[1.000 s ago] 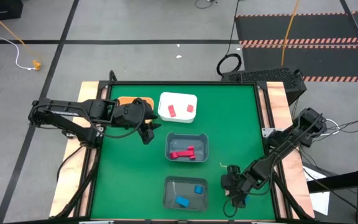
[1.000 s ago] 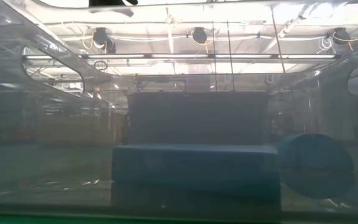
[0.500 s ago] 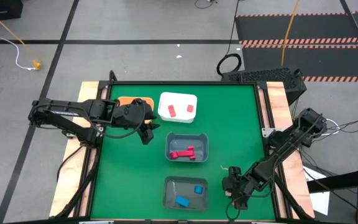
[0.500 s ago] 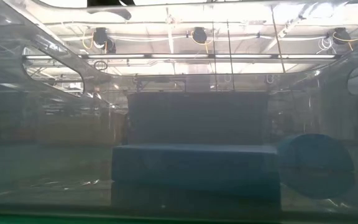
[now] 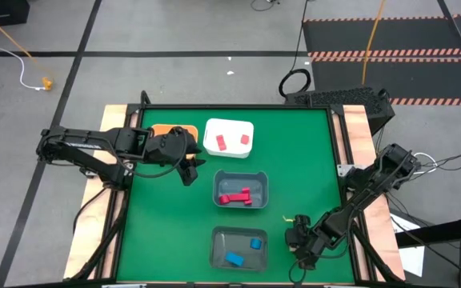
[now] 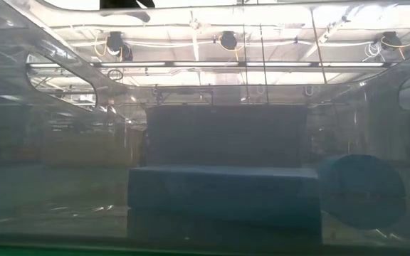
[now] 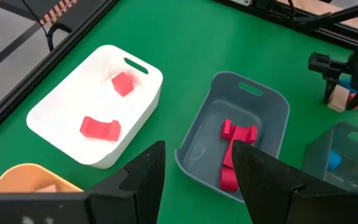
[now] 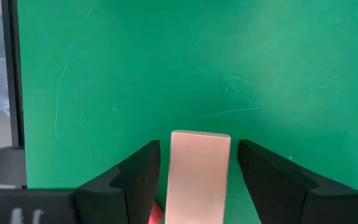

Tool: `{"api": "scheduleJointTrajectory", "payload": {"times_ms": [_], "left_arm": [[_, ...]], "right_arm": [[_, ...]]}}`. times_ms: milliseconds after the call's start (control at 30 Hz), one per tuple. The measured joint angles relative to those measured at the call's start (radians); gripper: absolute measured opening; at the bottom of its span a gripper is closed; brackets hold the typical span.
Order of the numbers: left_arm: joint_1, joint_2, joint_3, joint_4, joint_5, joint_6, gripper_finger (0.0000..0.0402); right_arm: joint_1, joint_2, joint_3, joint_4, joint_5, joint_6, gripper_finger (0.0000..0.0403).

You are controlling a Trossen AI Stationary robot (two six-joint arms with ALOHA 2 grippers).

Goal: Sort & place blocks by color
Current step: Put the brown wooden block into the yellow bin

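one tan block between my right gripper's spread fingers, gripper now nearer the table top, left gripper open, unmoved

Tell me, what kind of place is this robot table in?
Probably a workshop or lab hall. The green table stands on a bare concrete floor marked with dark tape lines, hazard-striped mats lie behind it, and the low view shows long ceiling lights.

Both arms are matte black, built of slim tubular links joined by chunkier rounded joint housings. Dark cables loop along the right arm. The left gripper ends in two broad, flat-faced black fingers with angular edges.
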Motion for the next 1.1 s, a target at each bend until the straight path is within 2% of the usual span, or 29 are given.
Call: {"api": "scheduleJointTrajectory", "payload": {"times_ms": [133,300,533,767,900,1100], "left_arm": [[0.000,0.000,0.000,0.000,0.000,0.000,0.0186],[0.000,0.000,0.000,0.001,0.000,0.000,0.0186],[0.000,0.000,0.000,0.003,0.000,0.000,0.0186],[0.008,0.000,0.000,0.023,0.000,-0.012,0.0186],[0.021,0.000,0.000,0.068,0.000,-0.029,0.0186],[0.030,0.007,0.000,0.208,0.000,-0.009,0.0186]], "right_arm": [[0.001,0.002,0.000,-0.004,0.000,0.017,0.0183],[0.003,0.004,-0.001,-0.001,-0.009,0.003,0.0109],[0.002,-0.034,-0.002,-0.001,-0.020,-0.028,0.0109],[-0.021,-0.171,-0.005,-0.072,-0.014,-0.045,0.0109],[-0.052,-0.246,-0.005,-0.128,0.106,-0.118,0.0109],[-0.160,-0.347,-0.005,-0.137,0.412,-0.332,0.0109]]}}
